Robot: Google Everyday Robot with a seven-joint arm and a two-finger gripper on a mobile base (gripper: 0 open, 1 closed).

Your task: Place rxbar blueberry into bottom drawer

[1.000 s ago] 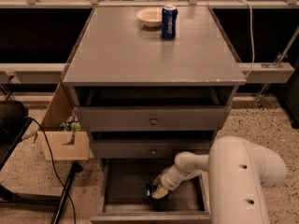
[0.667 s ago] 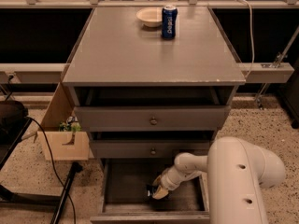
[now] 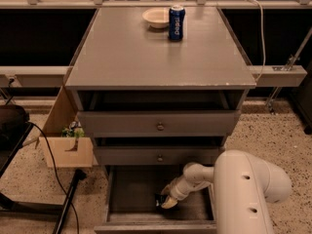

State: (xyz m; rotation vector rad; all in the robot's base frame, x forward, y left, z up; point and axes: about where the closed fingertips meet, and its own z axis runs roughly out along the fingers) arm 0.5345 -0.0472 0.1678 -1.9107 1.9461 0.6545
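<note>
The bottom drawer is pulled open at the foot of the grey cabinet and shows its deep grey tray. My gripper reaches down into this drawer from the right and sits low over the tray floor, a little right of its middle. A small dark piece, which looks like the rxbar blueberry, shows at the gripper's left tip, close to the floor. Most of it is hidden by the gripper. My white arm fills the lower right.
The two upper drawers with round knobs are slightly open above my arm. A blue soda can and a white bowl stand on the cabinet top. A cardboard box lies on the floor to the left, and a black cable hangs from the black table there.
</note>
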